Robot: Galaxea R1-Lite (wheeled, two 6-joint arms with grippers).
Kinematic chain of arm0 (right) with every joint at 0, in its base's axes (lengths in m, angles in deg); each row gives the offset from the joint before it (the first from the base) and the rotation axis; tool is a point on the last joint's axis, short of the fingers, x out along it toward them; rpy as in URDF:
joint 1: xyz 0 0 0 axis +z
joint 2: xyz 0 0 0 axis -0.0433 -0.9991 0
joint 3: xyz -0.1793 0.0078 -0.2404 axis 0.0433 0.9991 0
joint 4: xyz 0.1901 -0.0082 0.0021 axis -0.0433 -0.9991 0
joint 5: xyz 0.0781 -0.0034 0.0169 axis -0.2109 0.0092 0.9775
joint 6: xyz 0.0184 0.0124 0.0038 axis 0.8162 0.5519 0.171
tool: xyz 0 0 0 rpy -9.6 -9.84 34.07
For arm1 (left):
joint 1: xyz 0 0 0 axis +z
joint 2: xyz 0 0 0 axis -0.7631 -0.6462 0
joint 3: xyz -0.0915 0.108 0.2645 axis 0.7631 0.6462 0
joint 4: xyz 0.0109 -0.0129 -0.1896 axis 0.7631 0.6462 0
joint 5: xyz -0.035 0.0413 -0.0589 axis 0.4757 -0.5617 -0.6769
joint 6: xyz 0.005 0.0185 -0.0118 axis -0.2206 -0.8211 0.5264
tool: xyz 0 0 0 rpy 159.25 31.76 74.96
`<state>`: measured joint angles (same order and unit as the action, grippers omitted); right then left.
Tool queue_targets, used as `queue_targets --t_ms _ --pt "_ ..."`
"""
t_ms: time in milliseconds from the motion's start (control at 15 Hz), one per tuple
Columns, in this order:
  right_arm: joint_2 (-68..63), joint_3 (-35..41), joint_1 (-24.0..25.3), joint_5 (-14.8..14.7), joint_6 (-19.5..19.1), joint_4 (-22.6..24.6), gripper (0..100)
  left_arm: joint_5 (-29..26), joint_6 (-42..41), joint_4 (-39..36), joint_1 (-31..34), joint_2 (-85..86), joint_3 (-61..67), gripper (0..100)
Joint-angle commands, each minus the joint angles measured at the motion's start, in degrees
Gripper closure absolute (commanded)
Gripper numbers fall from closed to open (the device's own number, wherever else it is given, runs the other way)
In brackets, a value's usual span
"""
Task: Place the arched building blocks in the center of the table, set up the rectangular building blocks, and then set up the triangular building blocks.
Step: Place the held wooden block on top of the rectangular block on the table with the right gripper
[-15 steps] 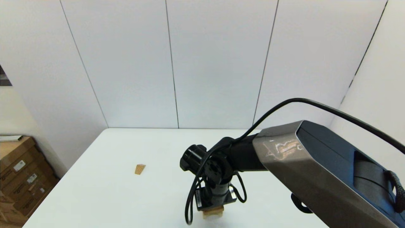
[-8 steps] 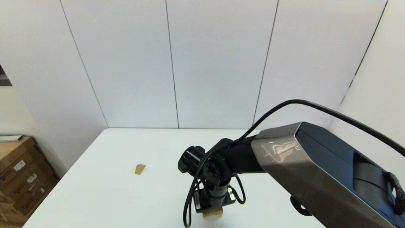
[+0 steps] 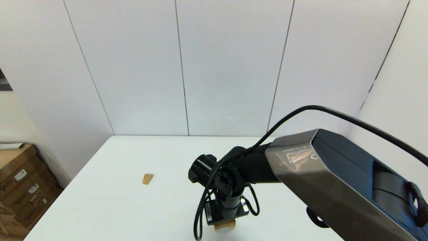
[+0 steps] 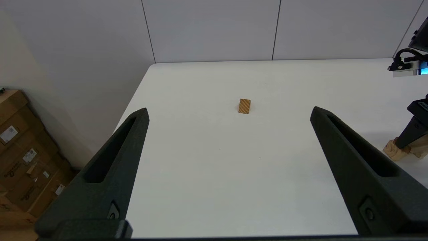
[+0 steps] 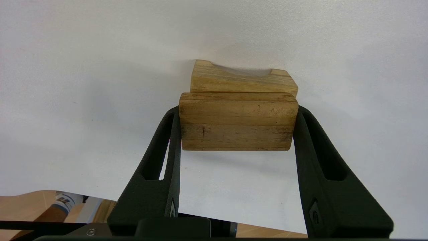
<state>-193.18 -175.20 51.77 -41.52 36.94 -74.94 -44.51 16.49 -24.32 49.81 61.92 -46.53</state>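
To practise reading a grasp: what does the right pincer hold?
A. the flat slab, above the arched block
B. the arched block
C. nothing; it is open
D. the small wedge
A: the right pincer grips the slab by its ends, with the arched block just beyond it.

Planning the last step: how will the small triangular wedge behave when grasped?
The triangular building blocks look solid wood, so probably stiff and light. Its sloped faces may let it squirt from the left tool, which is open. Lying flat on the table, it seems unlikely to roll.

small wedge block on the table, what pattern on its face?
Diagonal light and dark brown stripes on the small wooden wedge block; clearest in the left wrist view.
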Motion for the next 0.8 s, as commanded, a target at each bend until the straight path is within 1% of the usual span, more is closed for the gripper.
queue_targets --t_ms 67,800 --pt "0.0 0.0 0.0 0.0 0.2 -0.3 100 0.0 0.0 0.0 0.0 -0.1 0.0 0" --pt "0.2 0.0 0.0 0.0 0.2 -0.3 100 0.0 0.0 0.0 0.0 -0.1 0.0 0"
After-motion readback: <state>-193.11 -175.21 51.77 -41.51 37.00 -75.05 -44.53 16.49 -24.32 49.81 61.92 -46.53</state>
